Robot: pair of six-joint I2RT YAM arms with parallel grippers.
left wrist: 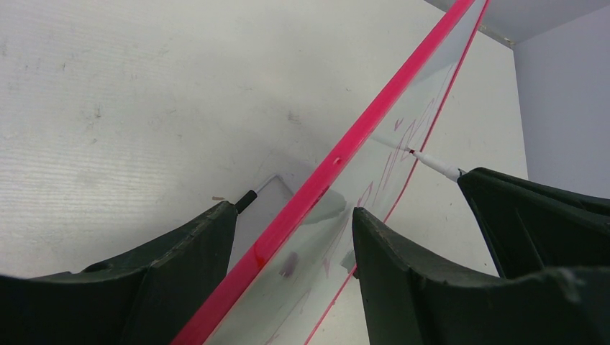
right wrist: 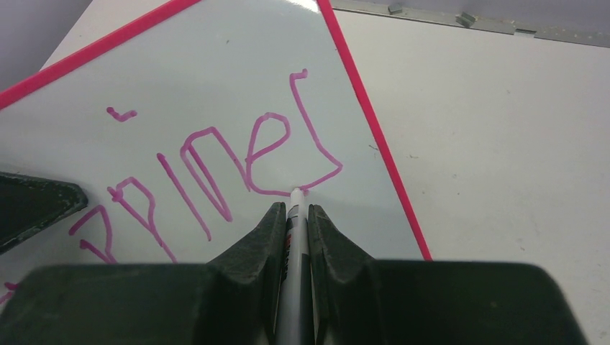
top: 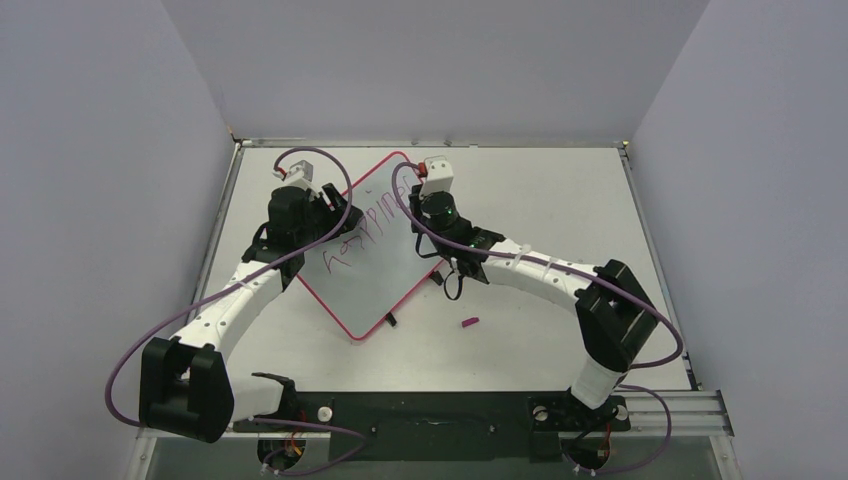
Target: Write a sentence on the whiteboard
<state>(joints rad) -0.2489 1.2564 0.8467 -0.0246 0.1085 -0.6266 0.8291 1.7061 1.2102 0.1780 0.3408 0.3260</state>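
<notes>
The whiteboard [top: 385, 270] is propped up at a tilt, diamond-wise, above the table, white with a thin red-pink frame [left wrist: 374, 118]. The sentence [top: 362, 235] is a slanted purple-magenta line, and the right wrist view shows its letters [right wrist: 216, 165] up to a fresh curved stroke. My right gripper [right wrist: 295, 208] is shut on a grey marker [right wrist: 296, 237], whose tip touches the board at that stroke's end. The same marker [left wrist: 435, 164] shows in the left wrist view. My left gripper [left wrist: 293, 210] is open, straddling the board's left frame edge, one finger [left wrist: 403, 273] in front of the board and the other behind it.
A small magenta cap [top: 469, 322] lies on the table [top: 560, 200] right of the board's lower corner. Black clips [top: 391, 319] stick out of the board's lower right edge. Grey walls close in the table on three sides, with a metal rail [right wrist: 460, 18] at the back.
</notes>
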